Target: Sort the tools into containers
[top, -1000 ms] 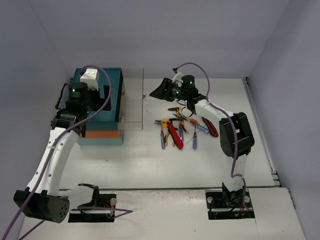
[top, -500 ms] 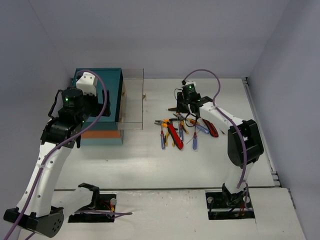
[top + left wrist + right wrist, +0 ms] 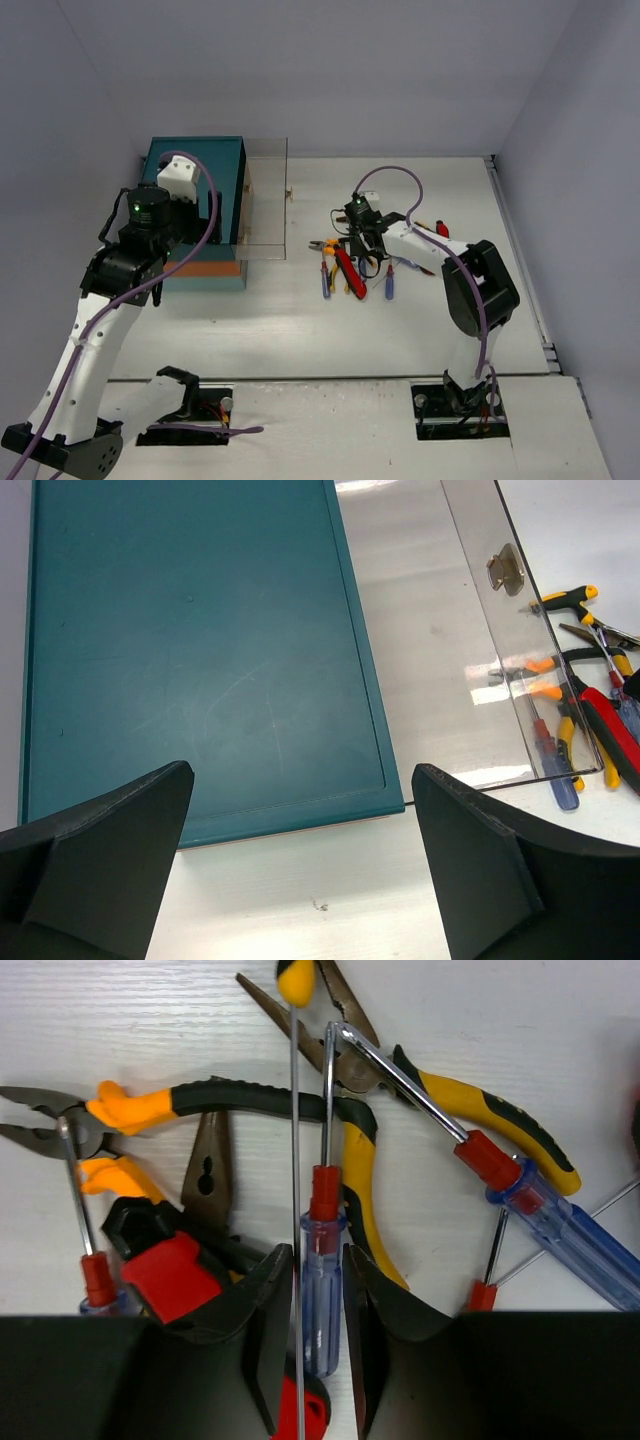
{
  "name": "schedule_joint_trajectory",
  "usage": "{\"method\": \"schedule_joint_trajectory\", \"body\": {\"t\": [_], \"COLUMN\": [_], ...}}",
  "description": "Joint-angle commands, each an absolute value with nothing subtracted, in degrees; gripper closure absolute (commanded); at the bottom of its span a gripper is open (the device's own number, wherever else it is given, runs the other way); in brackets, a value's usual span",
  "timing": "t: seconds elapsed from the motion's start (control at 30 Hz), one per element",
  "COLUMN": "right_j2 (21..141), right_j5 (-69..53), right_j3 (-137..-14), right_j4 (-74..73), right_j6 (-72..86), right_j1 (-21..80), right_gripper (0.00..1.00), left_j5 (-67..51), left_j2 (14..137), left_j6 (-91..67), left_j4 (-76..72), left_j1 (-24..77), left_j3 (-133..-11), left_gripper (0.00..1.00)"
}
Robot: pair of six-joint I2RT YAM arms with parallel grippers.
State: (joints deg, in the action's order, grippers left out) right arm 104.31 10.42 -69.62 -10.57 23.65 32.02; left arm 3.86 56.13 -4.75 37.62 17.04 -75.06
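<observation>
Screwdriver [image 3: 322, 1300] between right tool's [image 3: 316, 1260] fingers [image 3: 262, 1350], arm [image 3: 425, 245] low

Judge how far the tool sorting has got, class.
Done: the clear drawer is pulled out of the teal chest; no tool shows inside it. In hand: the right gripper straddles a blue-handled screwdriver in the pile on the table. Remaining: every tool; the left gripper hovers open above the chest.

A white tabletop [image 3: 300, 320] fills the middle of the overhead view. Pale grey walls [image 3: 330, 70] close it in at the top, left and right. A seam [image 3: 330, 377] crosses it near the bottom.
</observation>
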Motion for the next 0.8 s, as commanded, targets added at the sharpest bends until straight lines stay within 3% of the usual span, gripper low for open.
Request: {"method": "schedule_joint_trajectory", "body": {"t": [0.0, 0.2, 0.33, 0.77], "right_j2": [105.8, 109.0, 108.87, 101.74], "right_j5": [14.68, 14.24, 15.26, 18.11], "right_j3": [-70.54, -72.87, -73.53, -74.0], "right_j4": [-10.72, -10.72, -10.81, -11.24], "right_j6": [25.23, 25.49, 25.23, 23.31], "right_j1": [32.08, 32.33, 32.46, 31.9], "right_gripper": [0.78, 0.86, 1.0, 1.0], "left_j5": [5.27, 5.44, 5.71, 5.73], "left_j2": [56.45, 56.94, 56.95, 58.01], "left_j6": [-3.52, -3.5, -3.34, -2.98], "left_j4": [35.6, 35.58, 35.51, 35.41], "left_j1": [17.77, 18.11, 18.19, 18.37], "left_j3": [-75.15, -75.32, -75.41, -75.25], "left_gripper": [0.11, 0.11, 0.11, 0.11]}}
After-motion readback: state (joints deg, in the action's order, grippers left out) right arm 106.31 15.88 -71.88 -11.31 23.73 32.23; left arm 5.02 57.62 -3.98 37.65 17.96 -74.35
